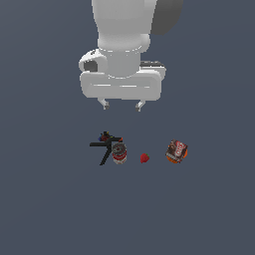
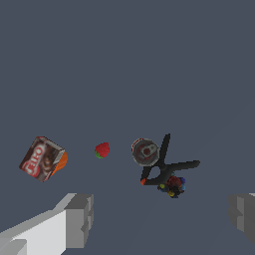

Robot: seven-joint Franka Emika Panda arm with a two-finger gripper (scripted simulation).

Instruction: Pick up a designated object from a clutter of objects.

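Observation:
The designated object is a tiny bright-red strawberry-like lump (image 1: 144,158) (image 2: 102,150) lying on the grey floor, with a bit of green on one side. It sits among the clutter of objects: a red-silver can (image 1: 119,153) (image 2: 145,151) on the exterior view's left of it and an orange-brown printed box (image 1: 176,152) (image 2: 43,159) on the right. A black multi-armed tool (image 1: 104,145) (image 2: 167,170) with red-blue bits touches the can. My gripper (image 1: 122,105) (image 2: 159,216) hangs open well above the clutter, holding nothing, with its grey fingers (image 2: 79,214) spread wide.
The items lie in a rough row on a flat dark grey surface (image 1: 50,209). The white arm body (image 1: 122,50) fills the upper middle of the exterior view.

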